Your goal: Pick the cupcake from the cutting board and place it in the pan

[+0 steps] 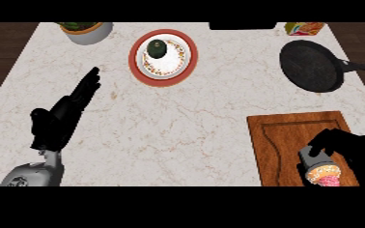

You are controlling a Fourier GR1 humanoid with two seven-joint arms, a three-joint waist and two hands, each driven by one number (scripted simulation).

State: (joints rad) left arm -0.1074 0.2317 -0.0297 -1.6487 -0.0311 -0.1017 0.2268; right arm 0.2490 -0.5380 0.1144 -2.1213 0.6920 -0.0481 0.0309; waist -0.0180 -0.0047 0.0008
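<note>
A pale marbled counter (178, 125) fills the view, and dark wood flooring is seen past its left and right far corners. At the counter's near right corner a brown wooden board (278, 140) is laid, with a groove cut along its rim. The cupcake (320, 170) is found on the board's near right part, tipped on its side, its grey wrapper toward the far side and its pink-sprinkled top toward the near edge. The right hand (342, 142) is curled over it from the right, fingers bent round the wrapper, so that part of the cupcake is hidden.

The black pan (310, 66) is set near the counter's far right edge, beyond the board and apart from it, its handle pointed right. No thing is seen between board and pan. Behind the pan, at the far edge, a colourful packet (305, 27) is partly shown.

Toward the middle of the far edge a red-rimmed plate (164, 57) is placed, with a dark green round thing (157, 48) on it. At the far left corner a white bowl (88, 31) with greenery is cut by the view. A dark object (242, 26) is seen at the far edge, too cropped to name.

The left hand (68, 111) is held over the counter's left side, fingers straight and pressed together, pointed toward the far edge, nothing held.
</note>
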